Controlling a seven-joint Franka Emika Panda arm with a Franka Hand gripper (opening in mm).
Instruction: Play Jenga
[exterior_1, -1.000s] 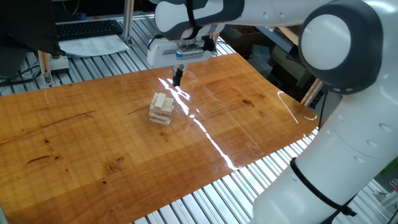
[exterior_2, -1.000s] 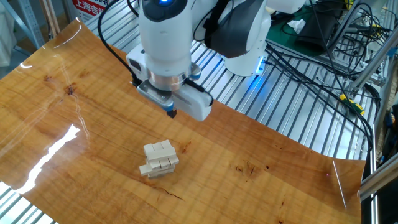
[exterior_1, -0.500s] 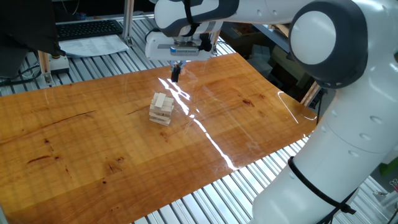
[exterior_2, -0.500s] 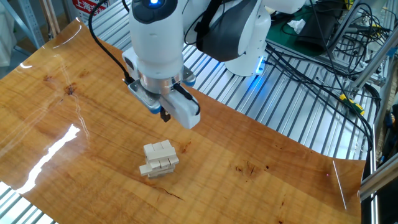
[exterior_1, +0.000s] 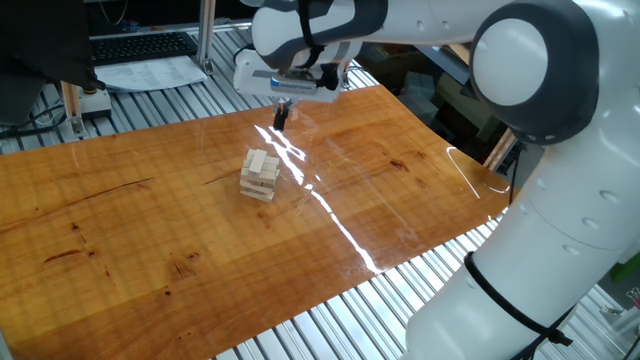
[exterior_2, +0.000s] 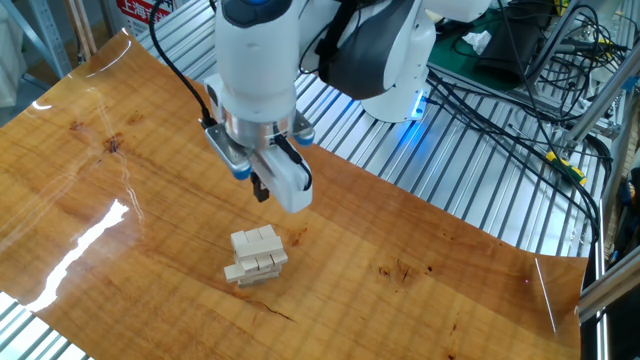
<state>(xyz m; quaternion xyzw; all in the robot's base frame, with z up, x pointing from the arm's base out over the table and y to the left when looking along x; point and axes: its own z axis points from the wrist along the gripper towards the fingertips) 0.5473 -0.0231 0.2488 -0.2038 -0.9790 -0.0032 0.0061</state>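
A robotics lab: the wooden tabletop (exterior_1: 150, 230) sits on a bench of aluminium rails (exterior_2: 470, 190), with tangled cables (exterior_2: 520, 110) behind it and a keyboard (exterior_1: 140, 45) beyond its far edge.

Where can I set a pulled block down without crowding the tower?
Only the Jenga tower stands on the wooden tabletop. Bare board stretches from it to every edge. The one crowded spot is just behind it, under the hovering gripper.

Short pale crosswise Jenga tower (exterior_1: 260, 175) (exterior_2: 258, 254)
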